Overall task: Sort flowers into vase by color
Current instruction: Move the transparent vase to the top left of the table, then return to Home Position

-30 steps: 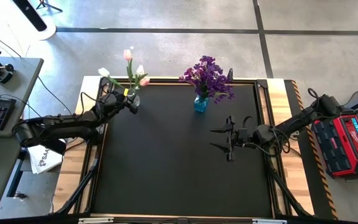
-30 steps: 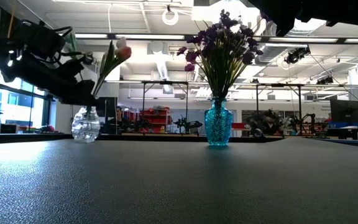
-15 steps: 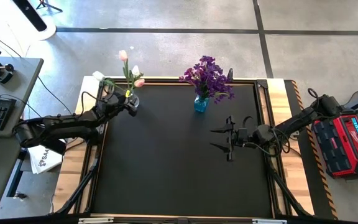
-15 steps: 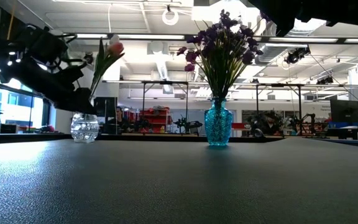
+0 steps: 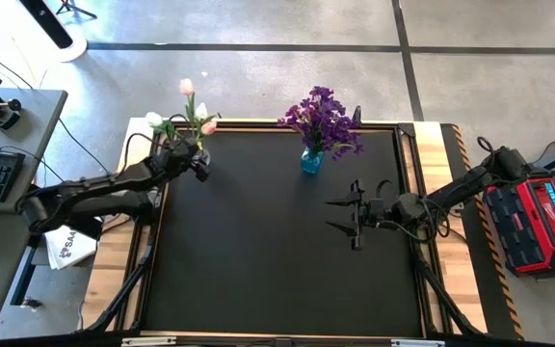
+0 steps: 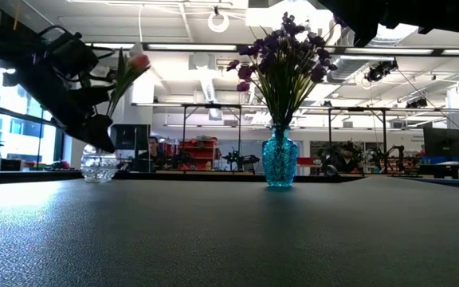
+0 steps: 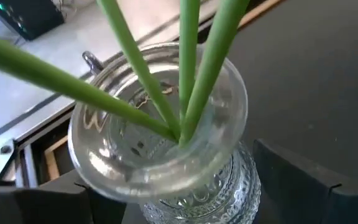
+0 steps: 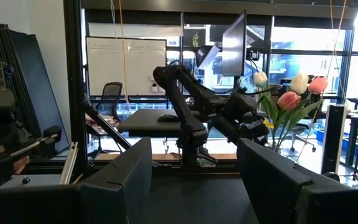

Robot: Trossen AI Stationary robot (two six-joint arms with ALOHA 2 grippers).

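While the tulips (image 5: 193, 108) stand bunched in the clear glass vase (image 6: 99, 164) at the tabletop's (image 5: 277, 251) far left corner, their green stems (image 7: 188, 68) cross at the vase mouth and fan up and outward, long axes near upright. I have the left pincer (image 5: 198, 162) pressed right up at that vase; my wrist view looks almost straight down into its rim, with the dark fingers (image 7: 303, 180) flanking the glass body, so I judge the pincer to be holding the vase, though I cannot confirm contact. The purple sprigs (image 5: 321, 120) already fill the blue vase (image 5: 311, 160) at the far edge's middle, well apart. My right pincer (image 5: 355, 215) waits spread wide over the right-hand tabletop. The left arm is plainly nearer, so any next nudge of the vase falls to it.
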